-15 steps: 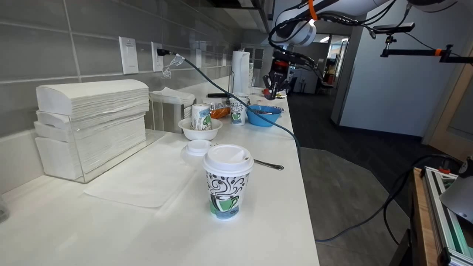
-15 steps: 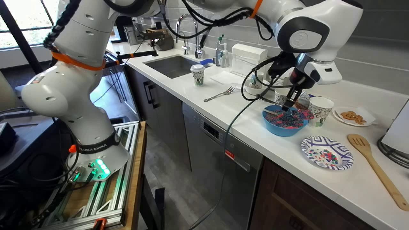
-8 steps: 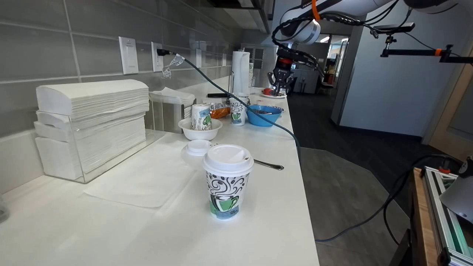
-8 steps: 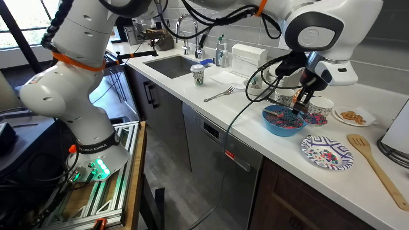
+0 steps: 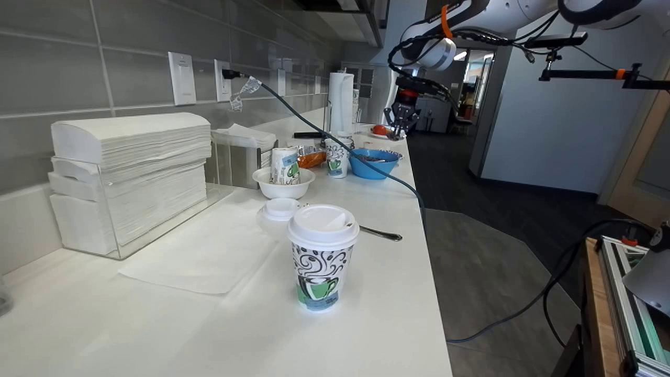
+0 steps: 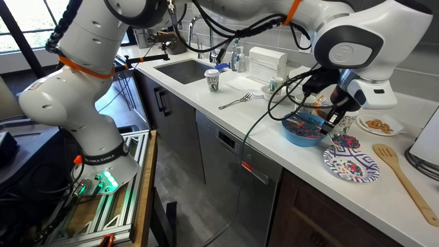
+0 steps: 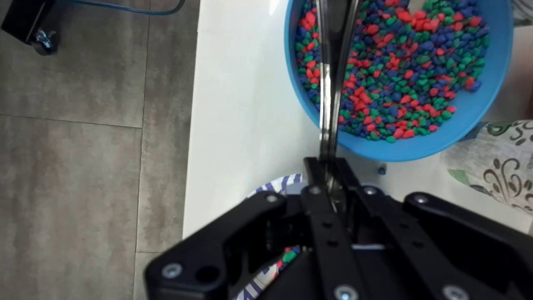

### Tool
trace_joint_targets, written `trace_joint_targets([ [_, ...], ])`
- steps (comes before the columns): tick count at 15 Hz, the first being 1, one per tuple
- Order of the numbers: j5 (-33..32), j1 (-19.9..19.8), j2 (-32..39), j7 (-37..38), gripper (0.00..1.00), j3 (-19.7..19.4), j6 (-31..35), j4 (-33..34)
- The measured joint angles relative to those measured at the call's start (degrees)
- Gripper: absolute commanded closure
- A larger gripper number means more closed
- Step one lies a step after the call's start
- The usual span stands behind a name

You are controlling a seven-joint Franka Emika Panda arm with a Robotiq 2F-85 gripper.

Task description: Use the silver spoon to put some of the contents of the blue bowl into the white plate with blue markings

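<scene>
My gripper is shut on the silver spoon, just past the blue bowl's rim. In the wrist view the spoon's handle runs up over the bowl. Its scoop, heaped with small pebbles, hangs beside the far edge of the white plate with blue markings. The bowl holds red, green and blue pebbles. The plate bears some scattered pebbles. In the wrist view the gripper hides much of the plate and the scoop.
A paper cup stands behind the gripper. A plate of pretzels lies beyond it, a slotted wooden spatula right of the marked plate. A cable hangs over the counter edge. A fork lies farther off.
My gripper has moved from above the blue bowl across its rim and lower, toward the plate. The loaded scoop has gone from over the bowl to the plate's far edge.
</scene>
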Motion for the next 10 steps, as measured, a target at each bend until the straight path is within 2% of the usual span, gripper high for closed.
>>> trace_joint_targets([
  [10, 8.5, -5.1, 6.6, -0.2, 0.97, 3.4, -1.2, 7.1],
])
